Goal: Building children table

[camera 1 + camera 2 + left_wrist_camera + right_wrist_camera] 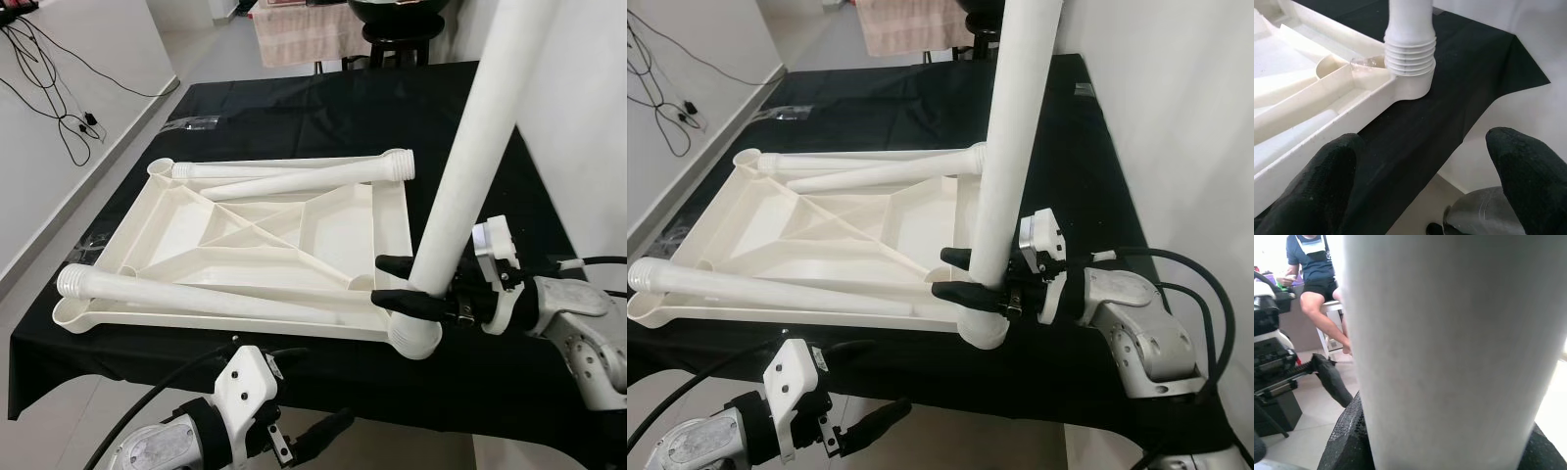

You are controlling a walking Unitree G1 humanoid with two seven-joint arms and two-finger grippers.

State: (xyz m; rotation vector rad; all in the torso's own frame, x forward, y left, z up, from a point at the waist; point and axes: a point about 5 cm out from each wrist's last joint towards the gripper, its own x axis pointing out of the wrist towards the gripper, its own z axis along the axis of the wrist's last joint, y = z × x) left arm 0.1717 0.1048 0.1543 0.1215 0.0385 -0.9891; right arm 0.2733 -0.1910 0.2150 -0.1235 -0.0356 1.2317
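Note:
A cream tabletop (186, 230) lies upside down on the black-covered table (294, 108). Two loose legs (294, 174) rest across its far side. A third leg (196, 294) lies along its near side, threaded end (1410, 49) over the near left corner socket. A fourth leg (460, 176) stands upright, slightly tilted, with its foot in the near right corner socket (416, 341). My right gripper (387, 280) is shut on this leg just above the socket. My left gripper (1415, 196) hangs open and empty below the table's front edge, near the middle.
A white wall (588, 117) runs close along the table's right side. Cables (59, 108) hang down a wall to the left. A dark stool (397, 39) and a cloth-covered piece stand beyond the far edge. A person (1315, 279) sits on a stool nearby.

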